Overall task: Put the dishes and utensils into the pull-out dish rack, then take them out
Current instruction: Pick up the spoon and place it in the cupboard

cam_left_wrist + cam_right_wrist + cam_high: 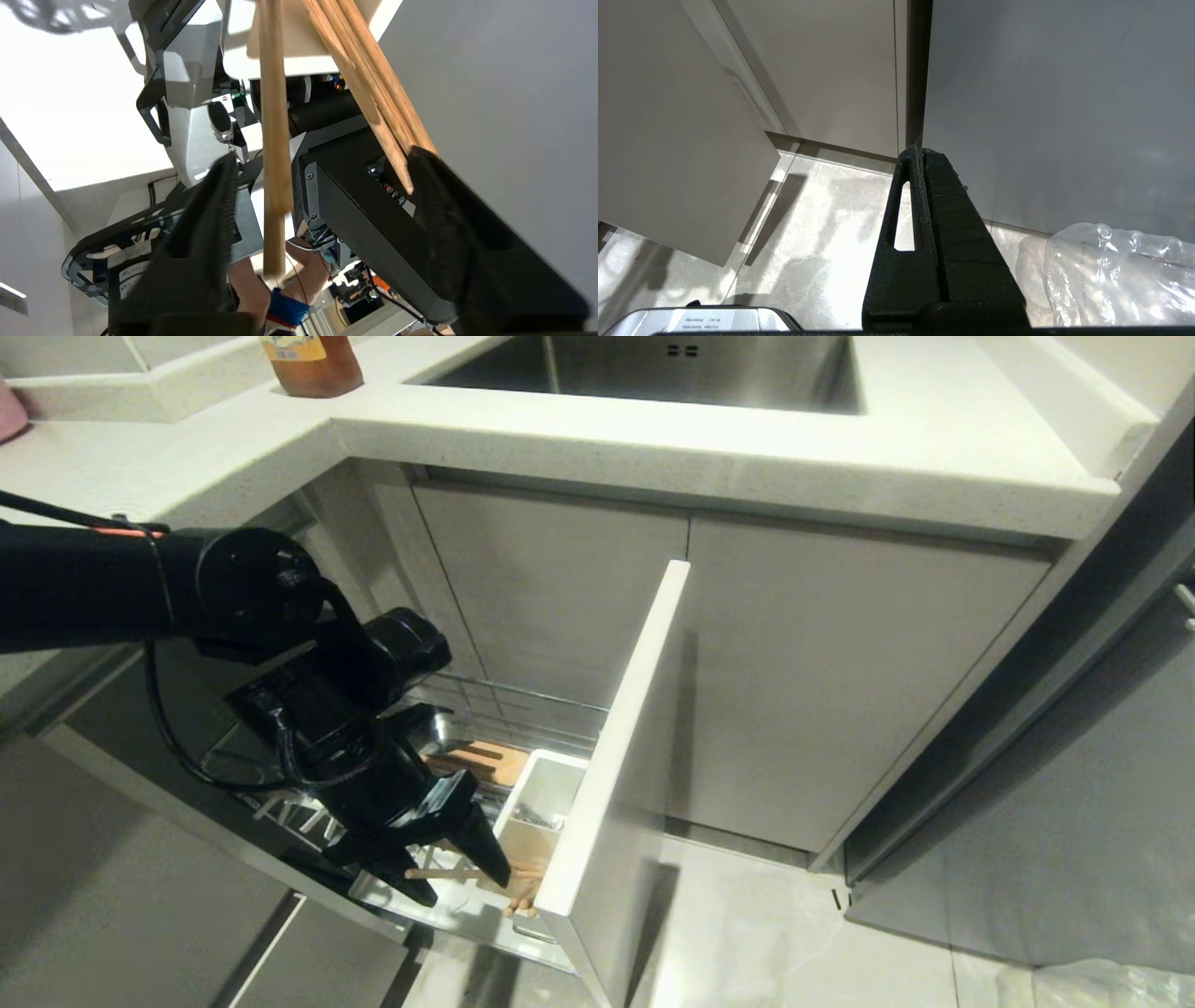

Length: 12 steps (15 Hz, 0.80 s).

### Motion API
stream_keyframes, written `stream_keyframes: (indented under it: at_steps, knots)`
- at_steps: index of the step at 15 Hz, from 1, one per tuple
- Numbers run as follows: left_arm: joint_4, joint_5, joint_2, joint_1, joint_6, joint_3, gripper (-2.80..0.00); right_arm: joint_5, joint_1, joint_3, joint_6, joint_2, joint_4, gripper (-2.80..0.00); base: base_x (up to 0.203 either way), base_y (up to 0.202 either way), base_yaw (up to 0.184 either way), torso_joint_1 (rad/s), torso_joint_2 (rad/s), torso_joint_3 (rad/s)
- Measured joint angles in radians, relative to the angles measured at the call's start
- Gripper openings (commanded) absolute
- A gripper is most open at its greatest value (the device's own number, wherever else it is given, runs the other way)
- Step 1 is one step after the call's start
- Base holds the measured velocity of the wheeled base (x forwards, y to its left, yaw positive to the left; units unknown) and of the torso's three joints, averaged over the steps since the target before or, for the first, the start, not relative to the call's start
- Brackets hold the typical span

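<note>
Fingers [205, 219] of the left gripper [464, 880] are spread, chopsticks [274, 140] loose between them; light, stiff, slippery wood, so I'd pinch mid-shaft

Light-wood chopsticks [274, 116], white utensil box [544, 795] — perhaps cream — black claw [464, 875].

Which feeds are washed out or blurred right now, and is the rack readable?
Head view: the pull-out dish rack sits in shadow under the left arm, wires dim. Left wrist view: a blown-out white patch fills one side, and the chopsticks between the left gripper's open fingers are smeared. Right wrist view: glare on the floor tiles.
</note>
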Motion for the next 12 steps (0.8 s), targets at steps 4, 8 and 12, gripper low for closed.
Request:
stream_keyframes:
  at_steps: [4, 8, 12]
  knots:
    - [0.033, 0.0, -0.086, 0.001, -0.001, 0.001, -2.8, 0.0, 0.0, 0.0, 0.0, 0.0, 0.0, -2.8, 0.0, 0.0, 0.0, 0.0, 0.0, 0.0]
    - [0.056, 0.011, -0.283, 0.0, 0.011, -0.022, -2.8, 0.0, 0.0, 0.0, 0.0, 0.0, 0.0, -2.8, 0.0, 0.0, 0.0, 0.0, 0.0, 0.0]
    - [0.025, 0.026, -0.516, -0.033, 0.037, -0.092, -2.8, 0.0, 0.0, 0.0, 0.0, 0.0, 0.0, -2.8, 0.0, 0.0, 0.0, 0.0, 0.0, 0.0]
